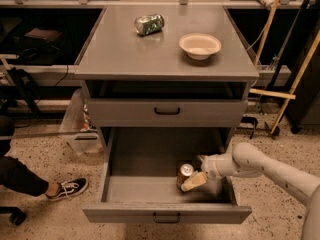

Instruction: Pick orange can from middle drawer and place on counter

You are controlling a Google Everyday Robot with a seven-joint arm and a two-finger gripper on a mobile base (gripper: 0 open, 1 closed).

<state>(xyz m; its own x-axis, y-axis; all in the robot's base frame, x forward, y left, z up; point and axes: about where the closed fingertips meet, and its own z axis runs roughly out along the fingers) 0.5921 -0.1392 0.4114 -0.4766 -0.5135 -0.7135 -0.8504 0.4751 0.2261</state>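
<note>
The orange can (184, 173) stands upright on the floor of the open middle drawer (145, 186), towards its front right. My gripper (196, 176) reaches into the drawer from the right and sits right against the can's right side, at the can's height. The can is still on the drawer floor. The counter (125, 54) is the flat grey top of the cabinet above.
A green-and-silver can (149, 24) lies on its side at the back of the counter, and a cream bowl (200, 45) sits at its right. The drawer above (167, 111) is closed. A person's leg and shoe (69, 187) are on the floor at the left. Wooden poles (287, 91) lean at the right.
</note>
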